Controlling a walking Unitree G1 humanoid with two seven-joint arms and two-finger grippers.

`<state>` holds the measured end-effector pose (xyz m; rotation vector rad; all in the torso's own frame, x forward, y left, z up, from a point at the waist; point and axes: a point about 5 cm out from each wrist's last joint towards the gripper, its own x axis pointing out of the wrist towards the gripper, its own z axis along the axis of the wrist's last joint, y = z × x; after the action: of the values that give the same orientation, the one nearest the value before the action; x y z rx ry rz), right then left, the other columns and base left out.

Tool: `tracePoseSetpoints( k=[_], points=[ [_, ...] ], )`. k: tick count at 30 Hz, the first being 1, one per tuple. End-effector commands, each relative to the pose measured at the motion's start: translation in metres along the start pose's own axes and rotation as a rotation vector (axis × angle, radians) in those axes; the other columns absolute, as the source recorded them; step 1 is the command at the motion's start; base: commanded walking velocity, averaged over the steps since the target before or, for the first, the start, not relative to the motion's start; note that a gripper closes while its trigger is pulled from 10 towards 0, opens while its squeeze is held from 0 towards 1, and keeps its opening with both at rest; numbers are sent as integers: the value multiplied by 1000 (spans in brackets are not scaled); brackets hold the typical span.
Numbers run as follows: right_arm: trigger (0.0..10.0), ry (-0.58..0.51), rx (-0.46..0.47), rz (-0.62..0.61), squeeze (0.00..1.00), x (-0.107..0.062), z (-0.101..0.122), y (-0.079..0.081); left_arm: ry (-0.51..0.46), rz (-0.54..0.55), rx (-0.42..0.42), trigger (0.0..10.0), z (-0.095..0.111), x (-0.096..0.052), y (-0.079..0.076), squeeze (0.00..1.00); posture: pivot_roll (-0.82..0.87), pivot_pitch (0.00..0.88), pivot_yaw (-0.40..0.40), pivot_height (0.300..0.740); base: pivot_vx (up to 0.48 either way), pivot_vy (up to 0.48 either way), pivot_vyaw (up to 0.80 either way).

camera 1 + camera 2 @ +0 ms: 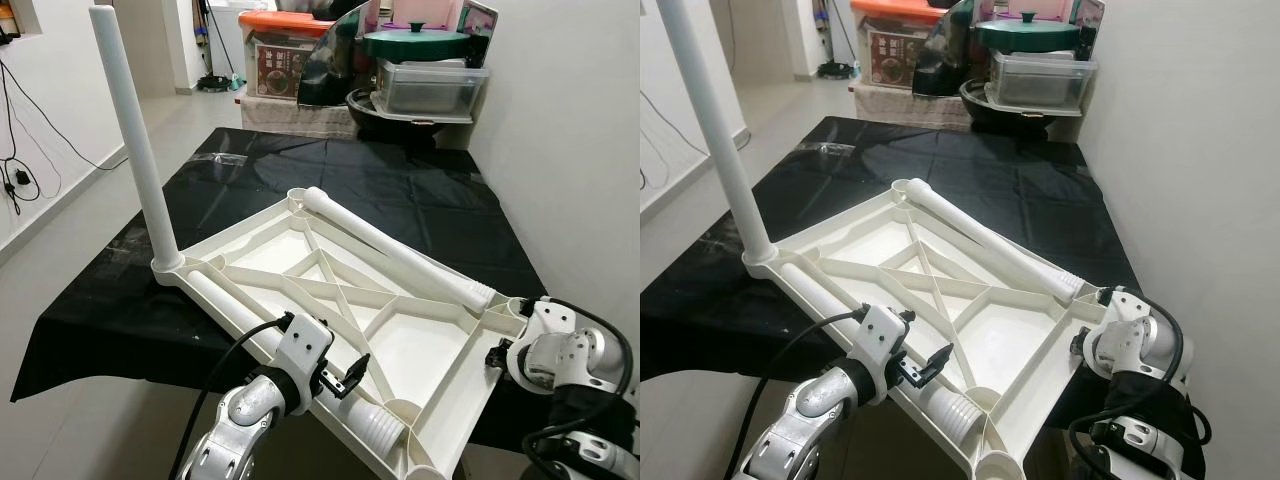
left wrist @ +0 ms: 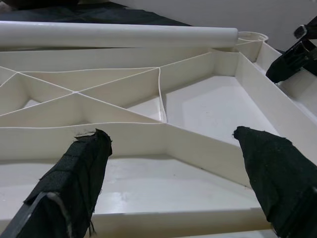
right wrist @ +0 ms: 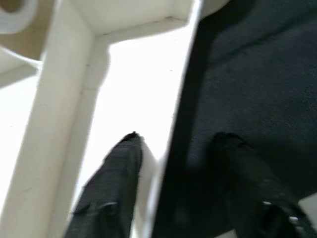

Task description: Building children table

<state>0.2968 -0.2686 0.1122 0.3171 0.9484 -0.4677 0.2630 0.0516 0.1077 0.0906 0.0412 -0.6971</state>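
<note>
A black cloth [image 1: 420, 205] covers the work surface, which runs toward a far end stacked with storage boxes [image 1: 430, 85] beside a white wall. On the cloth lies the tabletop [image 1: 400, 350], turned underside up so its ribbed webbing faces the ceiling; its near corner overhangs the cloth's edge toward the robot.

The left gripper [image 2: 173, 173] hovers over the near long rail, its fingers spread wide above the leg lying there, not yet closed. The right gripper [image 3: 173, 148] is at the tabletop's right edge, fingers narrowly parted with one inside the rim and one outside over the cloth; whether they pinch the rim cannot be told.

The parts look like hollow moulded plastic: light, stiff, smooth and likely slippery under hard fingers. The tabletop should not flex much, thanks to the ribs, and its rim wall is the natural place to grip. A leg is best taken mid-shaft, squarely across its round section, as it may roll or twist in the grasp. The ribbed screw end [image 1: 380, 428] should be left free.

Counted: one tabletop; three legs, one upright leg [image 1: 135, 140] seated in the far left corner, one leg [image 1: 395, 252] lying across the far side, and one near leg [image 1: 225, 305] along the near rail. Two grippers.
</note>
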Motion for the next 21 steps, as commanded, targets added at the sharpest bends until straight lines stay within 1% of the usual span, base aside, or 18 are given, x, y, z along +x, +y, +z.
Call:
tracePoseSetpoints(
  k=[1,2,5,6,7,9,10,12,15,19,21],
  points=[
    [0,71,-25,-11,0,9,-13,1,-2,-5,-16,10000,1,0,-2,0,124,0,-112,740,0,0,0],
    [0,56,-44,-8,0,10,-9,6,-3,-5,-15,10000,1,-1,-3,0,125,0,-114,740,0,0,0],
    [0,45,-57,-6,0,10,-6,8,-3,-6,-15,10000,1,-1,-3,0,125,0,-114,740,0,0,0],
    [0,20,-78,-3,0,11,1,16,-5,-6,-14,10000,2,-1,-3,0,128,0,-122,740,0,0,0],
    [0,20,-78,-3,0,11,1,16,-5,-6,-14,10000,2,-1,-3,0,128,0,-122,740,0,0,0],
    [0,-20,-106,7,0,11,14,29,-11,-5,-12,10000,3,-2,-5,0,136,0,-132,740,0,0,0],
    [0,-20,-106,7,0,11,14,29,-11,-5,-12,10000,3,-2,-5,0,136,0,-132,740,0,0,0],
    [0,-42,-115,14,0,11,20,37,-15,-5,-11,10000,5,-3,-6,0,138,0,-136,740,0,0,0],
    [0,-53,-121,21,0,11,24,42,-18,-4,-12,10000,5,-4,-7,0,137,0,-138,740,0,0,0],
    [0,-95,-137,50,0,9,35,58,-39,-6,-7,10000,10,-6,-10,0,136,0,-146,740,0,0,0],
    [0,-100,-141,53,0,9,36,60,-43,-7,-5,10000,11,-6,-10,0,136,0,-146,740,0,0,0]
  ],
)
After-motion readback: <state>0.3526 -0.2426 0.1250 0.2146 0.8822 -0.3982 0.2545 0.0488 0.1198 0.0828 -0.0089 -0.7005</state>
